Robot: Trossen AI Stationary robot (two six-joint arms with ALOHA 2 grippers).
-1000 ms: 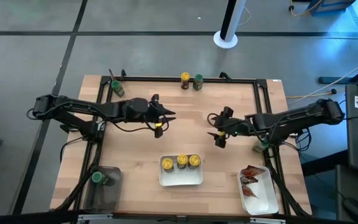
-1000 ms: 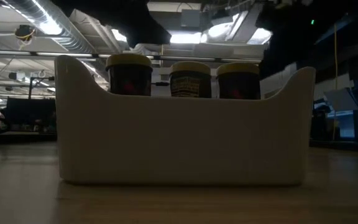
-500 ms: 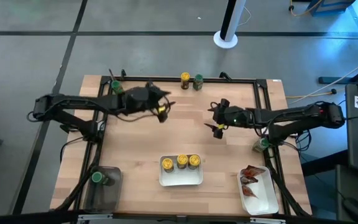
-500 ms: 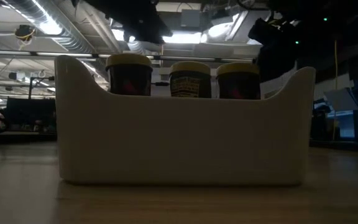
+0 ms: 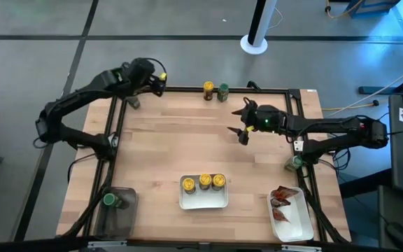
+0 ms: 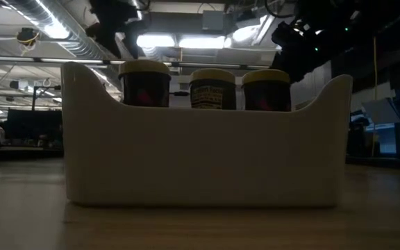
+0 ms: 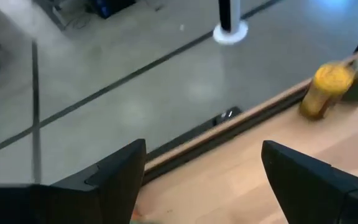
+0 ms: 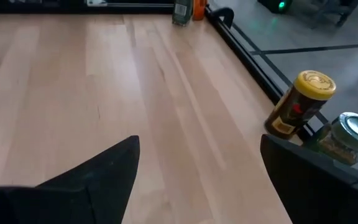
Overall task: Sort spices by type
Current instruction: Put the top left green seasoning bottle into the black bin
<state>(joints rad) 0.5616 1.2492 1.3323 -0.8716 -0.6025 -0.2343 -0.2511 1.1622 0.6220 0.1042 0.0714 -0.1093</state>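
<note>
- nearest edge of the worktop (image 5: 159, 168): a dark translucent bin (image 5: 115, 210) sits at the near left corner with one green-capped jar (image 5: 108, 200) standing at its far end.
- near the middle of that edge, a white tray (image 5: 203, 199) holds three yellow-capped jars (image 5: 205, 182) in a row along its far side (from table height their caps peek just over the tray's rim).
- at the near right corner a second white tray (image 5: 297, 224) holds the red-orange packets (image 5: 280, 198), bunched at its far end.
- on the wood, just inside the right rail, stands another green-capped jar by the right arm's base (image 5: 291, 165).
- the middle of the worktop is bare wood.
- farther back, the right gripper (image 5: 240, 129) hovers over the right half of the wood, jaws spread wide and holding nothing, pointing left across the table.
- along the far edge stand a lone yellow-capped jar (image 5: 208, 90) and a green-capped jar next to it (image 5: 223, 92), just beside each other (both upright against the black rail).
- at the far left corner the left gripper (image 5: 161, 78) is up over the rail, jaws wide apart; a small yellow spot shows at its tip from above, and i cannot tell what it is.
- just below that arm, by the left rail, a far-left green-capped jar (image 5: 133, 102) is partly hidden.
</note>
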